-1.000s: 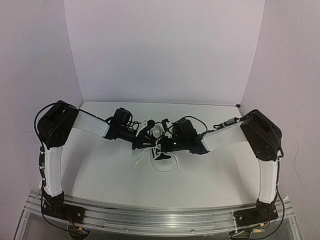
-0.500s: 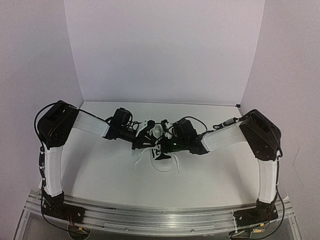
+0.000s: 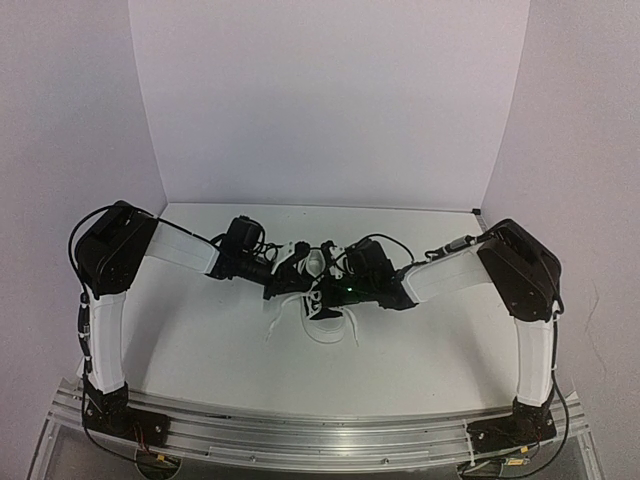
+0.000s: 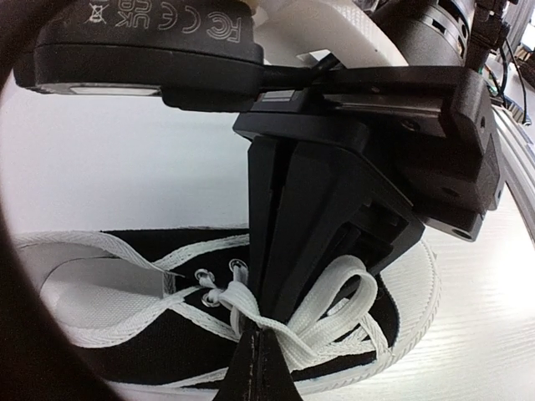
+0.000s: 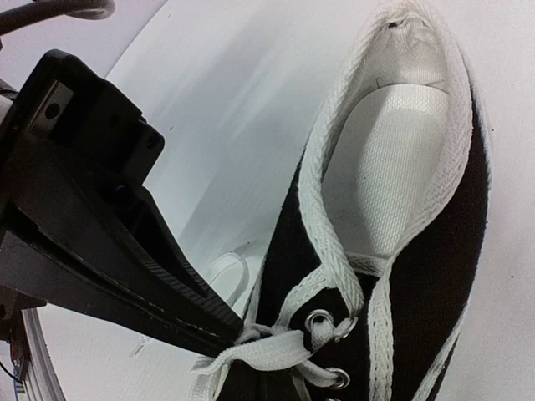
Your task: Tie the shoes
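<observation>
left gripper (image 5: 236,331), right gripper (image 4: 272,307), each pinched shut on laces (image 4: 338,305) of black sneaker (image 5: 422,276)

Left fingers (image 5: 142,276) closed, tips on white laces (image 5: 259,349) beside sneaker (image 5: 426,284) eyelets (image 5: 320,322).

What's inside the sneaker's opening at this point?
Only the white lining shows inside the sneaker; no object lies in the visible part. The toe end inside is hidden beneath the laces.
</observation>
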{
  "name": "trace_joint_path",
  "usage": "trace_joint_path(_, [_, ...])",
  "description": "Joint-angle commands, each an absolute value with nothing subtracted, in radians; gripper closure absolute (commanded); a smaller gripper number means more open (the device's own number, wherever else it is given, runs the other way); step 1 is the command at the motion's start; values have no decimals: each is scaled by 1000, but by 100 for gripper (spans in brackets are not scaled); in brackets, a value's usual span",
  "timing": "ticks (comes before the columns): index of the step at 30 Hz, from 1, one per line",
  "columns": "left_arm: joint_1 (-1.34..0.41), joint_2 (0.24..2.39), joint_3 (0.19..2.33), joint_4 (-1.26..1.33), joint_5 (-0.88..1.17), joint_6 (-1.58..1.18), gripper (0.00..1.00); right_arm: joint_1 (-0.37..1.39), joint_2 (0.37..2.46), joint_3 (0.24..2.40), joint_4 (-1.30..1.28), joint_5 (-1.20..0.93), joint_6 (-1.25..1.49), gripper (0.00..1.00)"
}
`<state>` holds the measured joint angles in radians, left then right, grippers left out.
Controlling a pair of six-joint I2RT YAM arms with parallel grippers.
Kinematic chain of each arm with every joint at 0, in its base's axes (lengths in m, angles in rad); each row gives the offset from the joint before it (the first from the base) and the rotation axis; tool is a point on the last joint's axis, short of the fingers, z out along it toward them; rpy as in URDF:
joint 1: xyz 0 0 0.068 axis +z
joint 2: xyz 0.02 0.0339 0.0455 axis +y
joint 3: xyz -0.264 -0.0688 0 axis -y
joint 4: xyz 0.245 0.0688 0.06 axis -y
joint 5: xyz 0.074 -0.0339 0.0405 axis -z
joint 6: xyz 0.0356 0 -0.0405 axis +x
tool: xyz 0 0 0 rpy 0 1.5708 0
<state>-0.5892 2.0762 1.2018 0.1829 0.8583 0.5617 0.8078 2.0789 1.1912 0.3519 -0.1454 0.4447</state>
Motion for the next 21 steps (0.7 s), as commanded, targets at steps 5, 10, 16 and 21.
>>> trace_joint_path(5, [-583, 2020, 1196, 156, 783, 585, 100, 811, 1989, 1158, 383, -95, 418, 95])
trace_joint_path(10, [-583, 2008, 1196, 150, 762, 582, 100, 810, 1955, 1132, 382, -89, 411, 89])
trace_joint_path(16, [-584, 1995, 1201, 162, 740, 572, 100, 805, 1908, 1106, 374, -63, 403, 81])
trace_joint_path(21, [-583, 1987, 1198, 168, 744, 570, 100, 791, 1882, 1102, 358, -49, 382, 73])
